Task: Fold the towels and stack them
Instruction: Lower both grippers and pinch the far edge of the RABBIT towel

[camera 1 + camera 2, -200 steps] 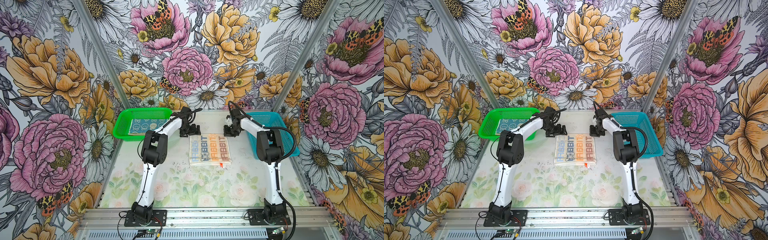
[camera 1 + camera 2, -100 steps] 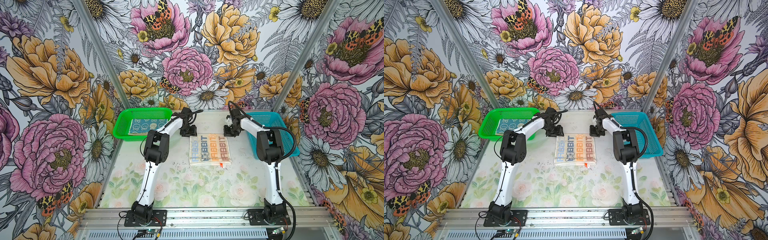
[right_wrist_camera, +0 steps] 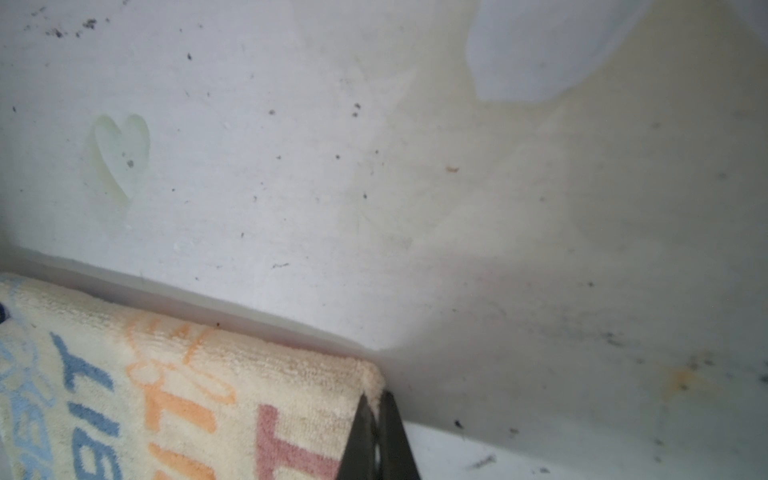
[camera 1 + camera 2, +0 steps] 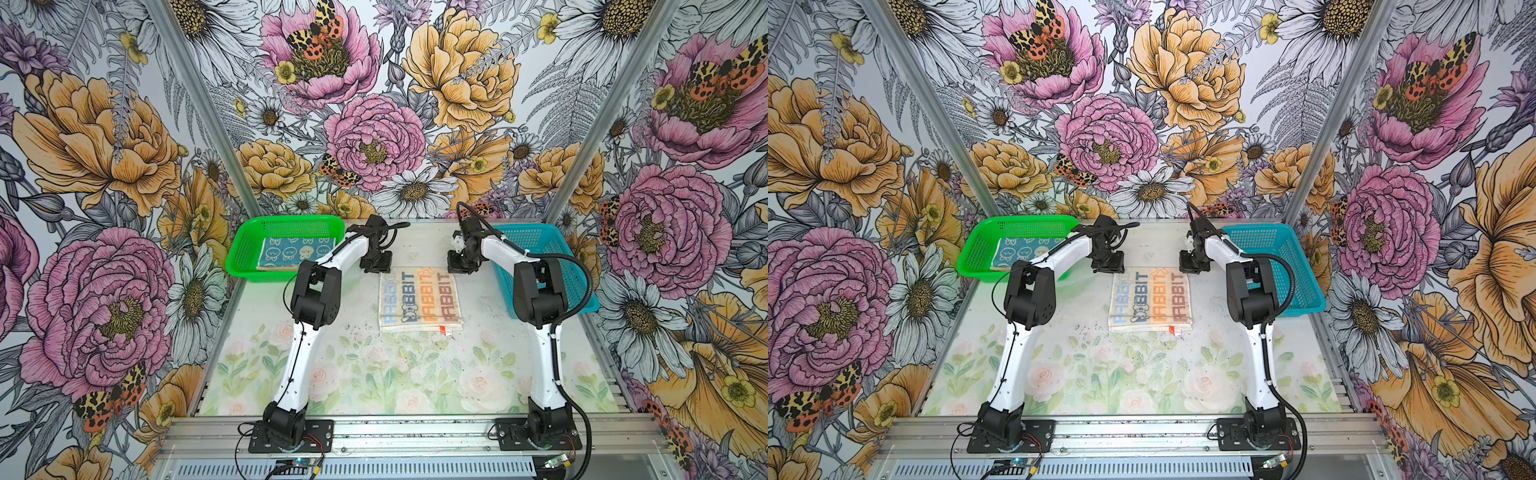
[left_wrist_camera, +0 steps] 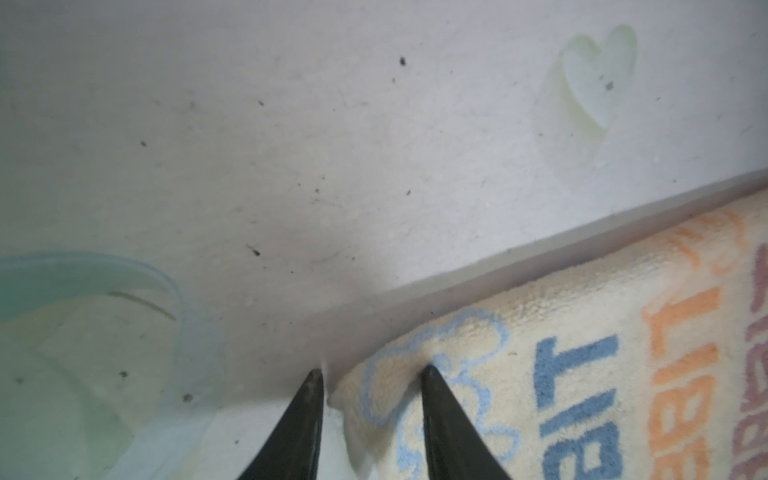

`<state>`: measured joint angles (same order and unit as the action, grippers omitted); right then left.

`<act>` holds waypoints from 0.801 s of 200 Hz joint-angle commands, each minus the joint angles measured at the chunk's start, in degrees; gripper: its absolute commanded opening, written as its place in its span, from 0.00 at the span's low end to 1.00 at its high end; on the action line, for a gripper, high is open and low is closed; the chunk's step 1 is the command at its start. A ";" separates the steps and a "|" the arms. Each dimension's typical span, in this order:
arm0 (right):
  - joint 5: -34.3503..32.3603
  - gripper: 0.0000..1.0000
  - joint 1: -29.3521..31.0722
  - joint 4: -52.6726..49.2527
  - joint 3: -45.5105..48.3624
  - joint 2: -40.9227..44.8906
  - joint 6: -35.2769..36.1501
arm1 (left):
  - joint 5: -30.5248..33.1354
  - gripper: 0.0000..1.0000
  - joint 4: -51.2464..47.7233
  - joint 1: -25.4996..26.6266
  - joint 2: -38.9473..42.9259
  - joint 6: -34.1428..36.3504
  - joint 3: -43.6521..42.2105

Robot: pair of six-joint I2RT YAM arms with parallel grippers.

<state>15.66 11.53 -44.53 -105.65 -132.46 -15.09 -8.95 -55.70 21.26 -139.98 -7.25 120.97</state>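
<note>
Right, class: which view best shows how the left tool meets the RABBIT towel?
The left wrist view: the left tool straddles a corner of the RABBIT towel, jaws apart. In both top views the tool's body hides this; the right wrist view shows only another corner.

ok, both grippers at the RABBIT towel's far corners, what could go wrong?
1. Left gripper has its jaws apart, one finger on top of the RABBIT towel, one beside its edge: it may pinch poorly or miss.
2. Right gripper is shut on only the corner's very tip: it could slip out, lifting the towel unevenly.
</note>
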 commanded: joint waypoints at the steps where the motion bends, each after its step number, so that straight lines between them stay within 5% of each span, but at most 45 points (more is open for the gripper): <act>1: 0.60 0.00 0.01 -1.46 0.79 0.68 0.41 | 4.41 0.40 -1.52 0.54 -3.52 1.60 -0.18; 92: 1.22 0.00 0.06 -1.48 1.10 0.80 0.67 | 4.63 0.31 -1.60 0.06 -5.13 2.61 -0.11; 160: 1.70 0.00 0.01 -1.49 1.10 1.06 0.76 | 3.88 0.06 -1.52 0.62 -6.57 3.24 -0.38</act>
<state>16.32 11.53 -44.51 -105.54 -132.46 -15.09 -5.74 -55.31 21.67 -141.03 -4.51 122.04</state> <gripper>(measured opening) 0.050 0.101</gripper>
